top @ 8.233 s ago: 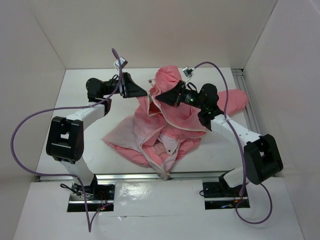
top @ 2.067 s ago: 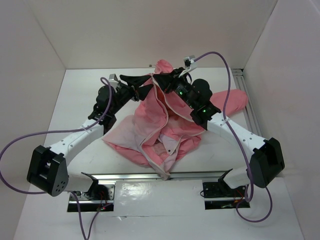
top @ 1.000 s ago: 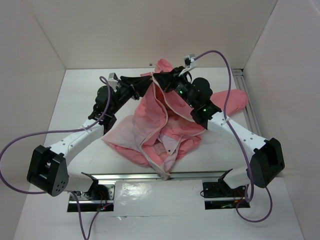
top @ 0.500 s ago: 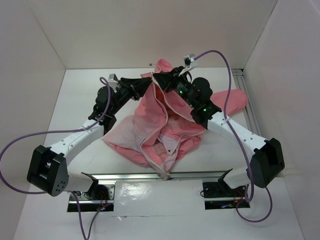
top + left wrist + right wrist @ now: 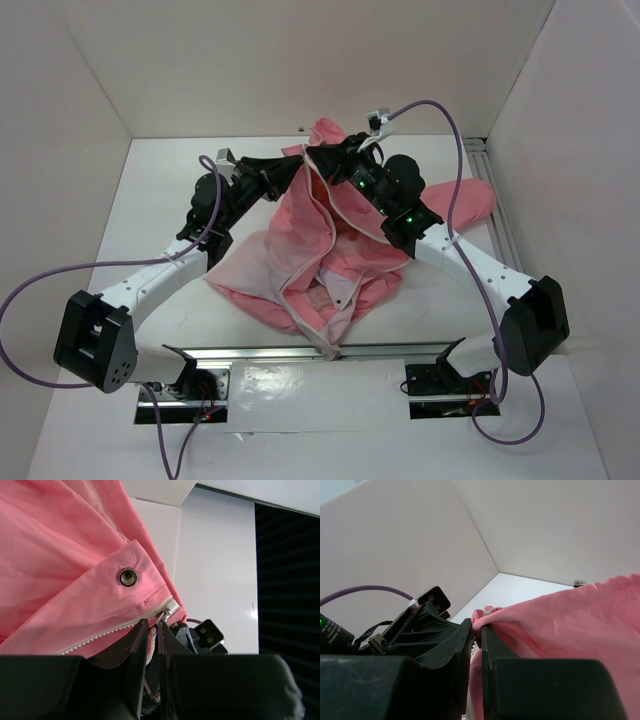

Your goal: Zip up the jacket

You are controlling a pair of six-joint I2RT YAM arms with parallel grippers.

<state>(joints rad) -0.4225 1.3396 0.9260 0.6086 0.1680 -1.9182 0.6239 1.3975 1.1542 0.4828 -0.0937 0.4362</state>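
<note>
The salmon-pink jacket (image 5: 330, 235) lies crumpled mid-table, pale lining showing at the front left, with one front corner lifted at the back. In the left wrist view its edge carries a white zipper (image 5: 107, 632), a metal snap (image 5: 128, 576) and a metal slider (image 5: 166, 611). My left gripper (image 5: 297, 166) is shut, its jaws pinching the slider's pull tab (image 5: 152, 630). My right gripper (image 5: 313, 157) meets it from the right, shut on the jacket's top corner (image 5: 485, 616). The two grippers' tips nearly touch.
White walls enclose the table on three sides. A metal rail (image 5: 497, 215) runs along the right edge and another along the front (image 5: 320, 350). Purple cables (image 5: 60, 280) loop off both arms. The jacket's sleeve (image 5: 478, 200) reaches toward the right rail.
Over eight seconds both grippers, already close together at the jacket, rose a little and moved toward the back, the left one turning. In the last second nothing visibly moved.
</note>
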